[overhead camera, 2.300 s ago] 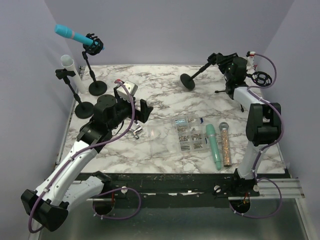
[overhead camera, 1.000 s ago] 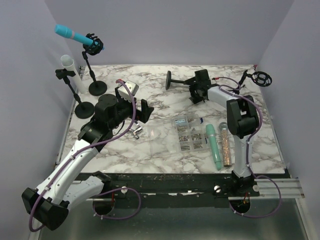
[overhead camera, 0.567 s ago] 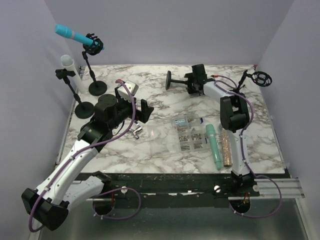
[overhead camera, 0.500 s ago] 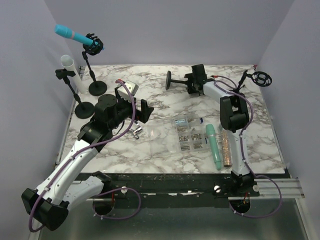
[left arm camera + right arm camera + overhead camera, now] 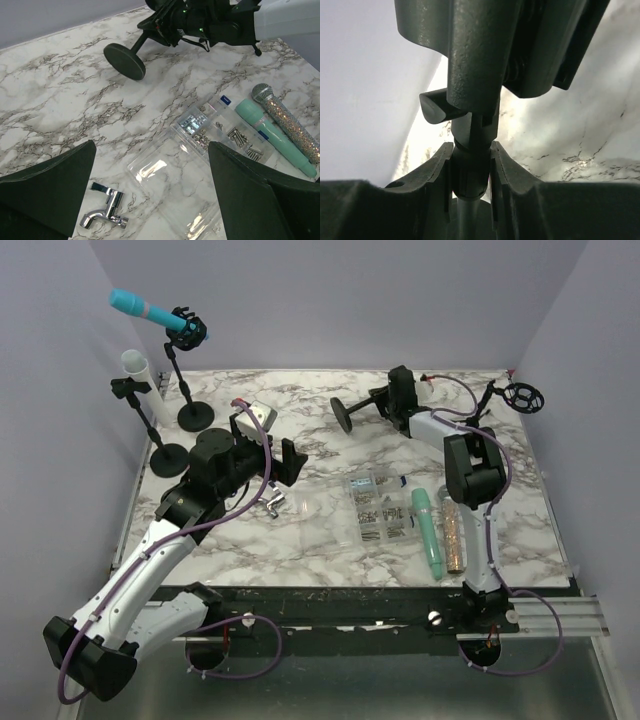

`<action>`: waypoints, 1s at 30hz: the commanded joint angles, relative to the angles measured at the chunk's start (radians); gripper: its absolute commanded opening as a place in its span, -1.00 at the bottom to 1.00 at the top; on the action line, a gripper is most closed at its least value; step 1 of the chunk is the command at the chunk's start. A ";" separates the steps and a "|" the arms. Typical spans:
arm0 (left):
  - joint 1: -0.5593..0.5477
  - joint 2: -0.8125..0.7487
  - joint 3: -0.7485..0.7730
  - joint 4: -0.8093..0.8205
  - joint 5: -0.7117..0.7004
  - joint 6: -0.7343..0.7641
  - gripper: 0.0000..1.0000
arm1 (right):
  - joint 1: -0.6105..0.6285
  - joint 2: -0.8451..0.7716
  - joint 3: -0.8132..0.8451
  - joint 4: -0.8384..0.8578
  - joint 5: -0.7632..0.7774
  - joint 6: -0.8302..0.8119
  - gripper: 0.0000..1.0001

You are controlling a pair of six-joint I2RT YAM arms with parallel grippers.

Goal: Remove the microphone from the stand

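A cyan microphone (image 5: 148,311) sits in the black clip of a stand (image 5: 194,417) at the back left. Beside it, a white microphone (image 5: 137,368) is clipped on a second stand (image 5: 167,458). My right gripper (image 5: 401,392) is at the back of the table, shut on the stem of a tilted, empty stand (image 5: 348,413). In the right wrist view its fingers (image 5: 436,175) clamp the stand's black collar (image 5: 470,160). My left gripper (image 5: 276,456) hovers open over the table's left middle, far from both microphones, with nothing between its jaws (image 5: 150,200).
A mint microphone (image 5: 428,530) and a glittery one (image 5: 452,527) lie at the front right. A clear box of screws (image 5: 377,510) and a chrome tap (image 5: 274,504) lie mid-table. Another stand with a round shock mount (image 5: 521,396) is at the back right.
My right arm swung in from the back right with the empty stand, and its jaws closed on the stem. The stand's base tipped and shifted slightly nearer. The left arm stayed still.
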 commanded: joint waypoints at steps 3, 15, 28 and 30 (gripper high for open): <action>-0.003 -0.003 0.007 0.012 0.026 -0.008 0.97 | -0.003 -0.191 -0.236 0.452 0.044 -0.609 -0.99; -0.003 0.012 0.005 0.014 0.025 -0.010 0.97 | -0.001 -0.198 -0.419 1.012 0.240 -1.274 -0.99; -0.003 0.048 0.010 0.012 0.031 -0.013 0.97 | -0.001 -0.128 -0.463 1.095 0.296 -1.473 -0.69; -0.003 0.054 0.010 0.013 0.033 -0.013 0.97 | -0.002 -0.145 -0.497 1.091 0.296 -1.440 -0.41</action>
